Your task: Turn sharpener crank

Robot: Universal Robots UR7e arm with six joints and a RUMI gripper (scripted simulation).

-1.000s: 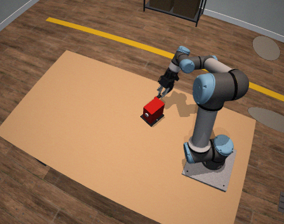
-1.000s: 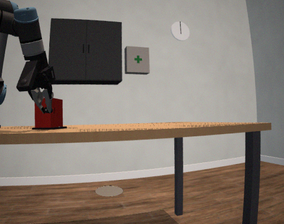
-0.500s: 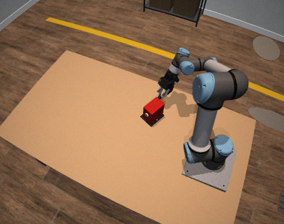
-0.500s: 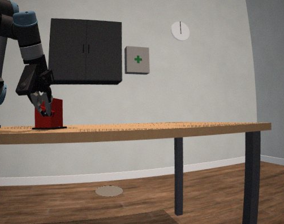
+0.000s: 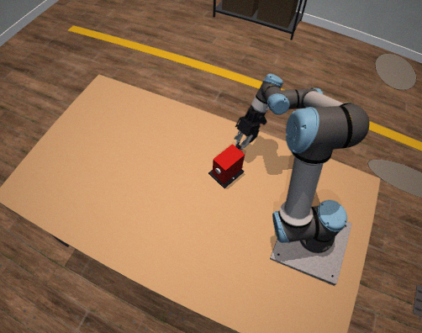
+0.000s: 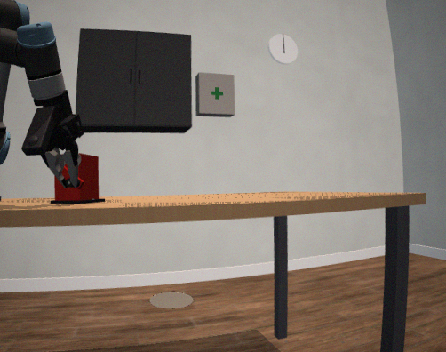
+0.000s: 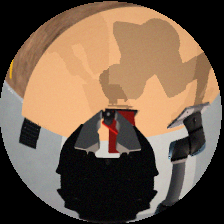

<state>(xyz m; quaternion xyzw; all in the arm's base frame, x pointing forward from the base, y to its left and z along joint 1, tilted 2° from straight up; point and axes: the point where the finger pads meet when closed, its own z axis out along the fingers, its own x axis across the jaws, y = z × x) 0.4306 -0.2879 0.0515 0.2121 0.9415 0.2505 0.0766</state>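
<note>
The sharpener is a red box (image 5: 229, 162) on a dark base plate, standing on the tan table top; it also shows in the side view (image 6: 79, 179) and in the wrist view (image 7: 123, 117). Its crank is on the side facing the arm. My gripper (image 5: 241, 144) is at that side, fingers pointing down, and is shut on the crank handle (image 6: 74, 181), low against the red face. In the wrist view the fingers close on a red bar with a dark knob (image 7: 107, 116) at its top. The crank is hidden in the overhead view.
The arm's base (image 5: 310, 248) is bolted on a grey plate at the table's near right corner. A dark shelf rack (image 5: 260, 13) stands on the floor beyond the table. A dark wall cabinet (image 6: 134, 80) hangs behind the sharpener.
</note>
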